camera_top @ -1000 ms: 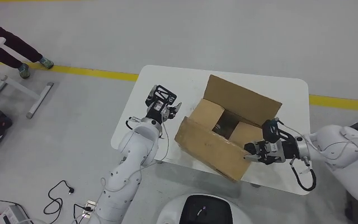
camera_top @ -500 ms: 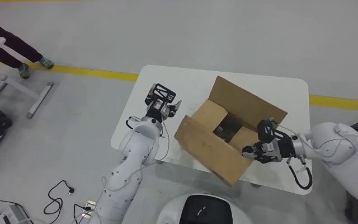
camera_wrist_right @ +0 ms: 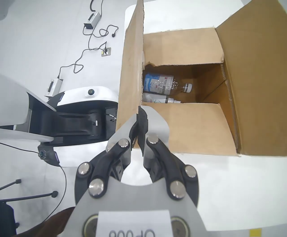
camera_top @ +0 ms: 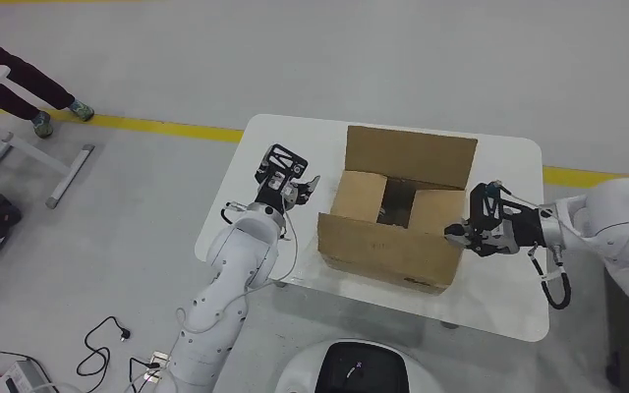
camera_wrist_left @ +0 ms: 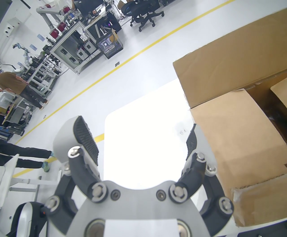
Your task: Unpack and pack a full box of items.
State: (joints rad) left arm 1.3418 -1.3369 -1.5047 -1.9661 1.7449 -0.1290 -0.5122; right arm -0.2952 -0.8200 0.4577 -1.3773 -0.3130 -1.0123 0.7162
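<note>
An open cardboard box (camera_top: pixel 393 246) stands on the white table (camera_top: pixel 295 138), its front and back flaps up, its side flaps folded in. Inside it lie a clear bottle with a blue label (camera_wrist_right: pixel 159 84) and a smaller white bottle (camera_wrist_right: pixel 157 98). My right gripper (camera_top: pixel 454 234) is at the box's right front corner, shut on the upright edge of the front flap (camera_wrist_right: pixel 131 67), which sits pinched in the gripper (camera_wrist_right: pixel 139 121). My left gripper (camera_top: pixel 300 187) hovers open just left of the box, its right fingertip close to the side flap (camera_wrist_left: pixel 233 125), with nothing in the gripper (camera_wrist_left: pixel 136 128).
The box's front wall sits close to the table's near edge (camera_top: pixel 373 295). Bare tabletop lies to the left of the box (camera_wrist_left: pixel 145 134) and at the right front (camera_wrist_right: pixel 224 179). Cables and power bricks (camera_wrist_right: pixel 89 20) lie on the floor.
The right gripper has swung the box round by its flap, from skewed to square with the table, moving back and right. The left arm has stayed still.
</note>
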